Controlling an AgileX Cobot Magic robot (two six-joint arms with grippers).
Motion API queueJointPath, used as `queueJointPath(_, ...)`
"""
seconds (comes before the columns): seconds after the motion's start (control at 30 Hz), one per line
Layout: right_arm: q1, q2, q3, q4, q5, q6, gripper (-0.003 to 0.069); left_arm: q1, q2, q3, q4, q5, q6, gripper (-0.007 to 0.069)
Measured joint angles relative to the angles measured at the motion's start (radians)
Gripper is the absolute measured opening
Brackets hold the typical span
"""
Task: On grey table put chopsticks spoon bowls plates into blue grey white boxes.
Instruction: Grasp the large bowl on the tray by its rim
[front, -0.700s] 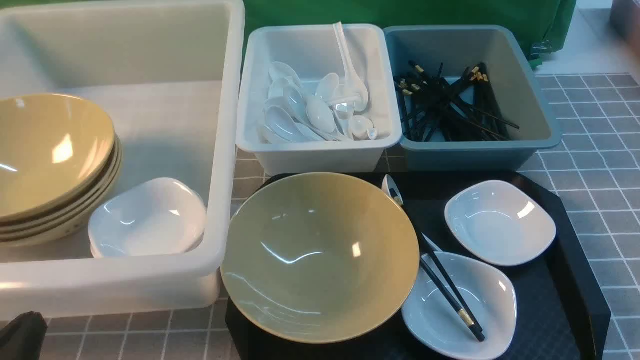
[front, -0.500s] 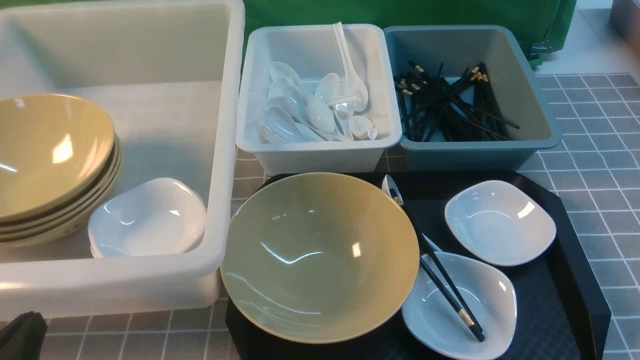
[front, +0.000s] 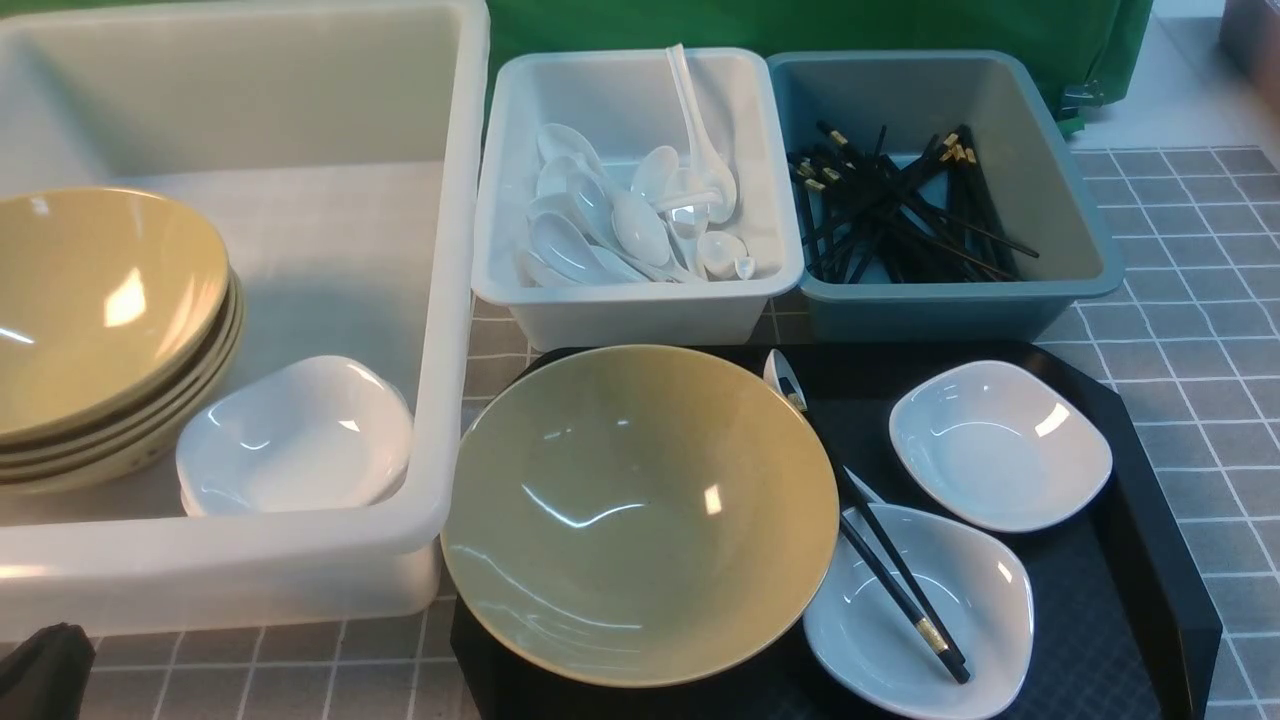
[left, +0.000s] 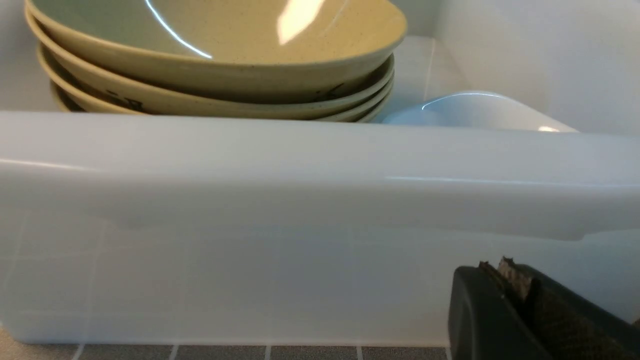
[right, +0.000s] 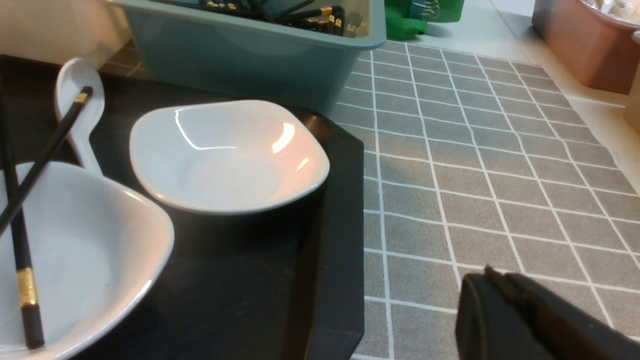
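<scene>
On the black tray (front: 1100, 620): tan bowl (front: 640, 510), two plates (front: 1000, 445), chopsticks (front: 932, 634) across nearer plate, spoon (front: 778, 372) behind bowl | left pincer (left: 505, 267), right pincer (right: 492, 277) pressed together, empty | risk: chopsticks slide off if that plate is lifted first.

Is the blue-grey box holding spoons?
No, the blue-grey box holds black chopsticks; the white spoons lie in the pale box beside it.
</scene>
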Motion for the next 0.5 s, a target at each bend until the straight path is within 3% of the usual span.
queueJointPath(0.37,0.000,0.000,0.000,0.000,-0.004,0.000,0.0069,0.000,0.000,0.000,0.030,-0.007,0.004,-0.0011)
queueJointPath(0.5,0.000,0.000,0.000,0.000,-0.091,0.000,0.0076,0.000,0.000,0.002,0.033,-0.075,0.009,-0.0011)
